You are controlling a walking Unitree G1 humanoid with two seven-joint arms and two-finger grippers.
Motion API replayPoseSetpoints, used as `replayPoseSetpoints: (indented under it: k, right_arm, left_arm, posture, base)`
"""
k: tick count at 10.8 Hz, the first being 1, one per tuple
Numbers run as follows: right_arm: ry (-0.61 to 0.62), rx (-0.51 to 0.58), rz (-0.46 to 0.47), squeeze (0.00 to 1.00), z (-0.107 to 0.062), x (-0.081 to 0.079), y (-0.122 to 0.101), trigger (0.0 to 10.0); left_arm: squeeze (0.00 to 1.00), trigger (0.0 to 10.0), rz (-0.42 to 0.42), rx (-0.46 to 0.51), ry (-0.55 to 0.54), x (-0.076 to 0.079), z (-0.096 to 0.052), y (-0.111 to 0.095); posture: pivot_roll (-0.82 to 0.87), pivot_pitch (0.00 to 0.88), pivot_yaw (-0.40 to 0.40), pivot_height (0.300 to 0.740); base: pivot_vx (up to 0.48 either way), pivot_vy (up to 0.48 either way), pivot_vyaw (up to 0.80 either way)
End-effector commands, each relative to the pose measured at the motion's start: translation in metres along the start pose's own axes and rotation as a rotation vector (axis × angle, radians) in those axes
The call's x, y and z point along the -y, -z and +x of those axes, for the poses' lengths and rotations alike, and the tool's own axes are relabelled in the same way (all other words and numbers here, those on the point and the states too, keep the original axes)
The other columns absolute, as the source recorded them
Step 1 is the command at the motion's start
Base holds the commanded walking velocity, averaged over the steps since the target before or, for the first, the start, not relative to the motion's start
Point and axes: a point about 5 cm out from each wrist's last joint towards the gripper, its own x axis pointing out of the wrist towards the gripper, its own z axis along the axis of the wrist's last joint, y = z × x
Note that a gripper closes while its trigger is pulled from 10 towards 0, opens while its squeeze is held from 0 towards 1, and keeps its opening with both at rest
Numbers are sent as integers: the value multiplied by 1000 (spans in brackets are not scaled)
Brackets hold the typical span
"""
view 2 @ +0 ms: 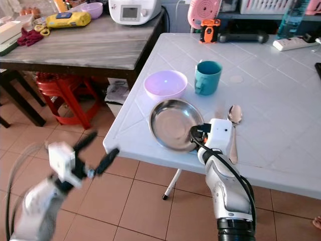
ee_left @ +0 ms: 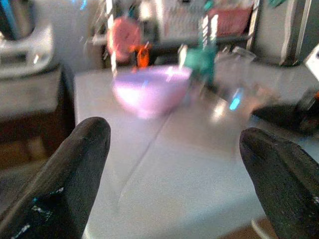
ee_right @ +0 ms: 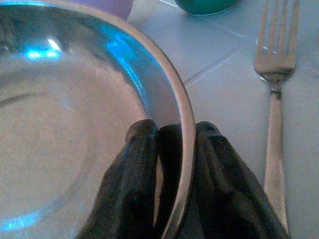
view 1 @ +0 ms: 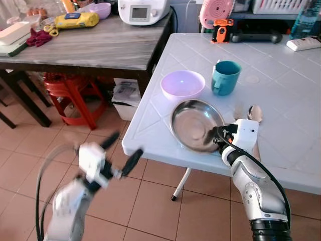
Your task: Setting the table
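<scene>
A red stool point(view 1: 75, 93) is seen under the wooden table point(view 1: 95, 47); a yellow packet point(view 1: 76, 20) is placed on top.

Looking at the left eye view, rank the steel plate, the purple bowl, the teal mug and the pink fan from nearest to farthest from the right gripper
1. steel plate, rim pinched by the right gripper.
2. purple bowl, behind the plate, toward the robot's left.
3. teal mug, beside the bowl.
4. pink fan, at the far edge.

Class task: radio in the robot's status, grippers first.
Right gripper shut on steel plate rim. Left gripper open, off the table. Fork beside plate.
</scene>
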Motion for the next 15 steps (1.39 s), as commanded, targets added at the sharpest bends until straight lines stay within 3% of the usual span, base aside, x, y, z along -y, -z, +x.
replayPoseSetpoints:
  k: [1,4,6,9,10,12,14,15]
  right_arm:
    - [5,-49,6,0,-1,1,11,0]
    - [30,-72,-9,0,0,3,15,0]
    - [61,-86,-17,0,-3,9,17,0]
    - [88,-86,-22,0,-4,14,17,0]
    - [86,-83,-16,0,-4,14,17,0]
    - [80,-37,25,0,-3,9,12,0]
    - [46,30,73,0,-3,1,3,0]
    - [54,57,88,0,-3,0,1,0]
  left_arm:
    - [0,10000,10,-13,22,3,3,-6]
    - [0,10000,1,-55,150,26,14,-23]
    - [0,10000,23,-93,195,31,12,-18]
    - [0,10000,51,-129,216,25,16,-9]
    - [0,10000,98,-137,215,18,18,-3]
    - [0,10000,214,-165,-15,-26,27,4]
    - [0,10000,233,-172,-289,-69,31,-1]
    - [0,10000,242,-141,-383,-82,31,-2]
  posture:
    - [-65,109,96,740]
    - [-72,107,96,740]
    - [-82,107,96,740]
    - [-88,104,94,740]
    - [-89,102,95,740]
    - [-90,96,94,740]
    - [-91,87,99,740]
    - [-87,77,98,740]
  base:
    - [0,0,0]
    - [0,0,0]
    - [0,0,0]
    - [0,0,0]
    - [0,0,0]
    - [0,0,0]
    - [0,0,0]
    - [0,0,0]
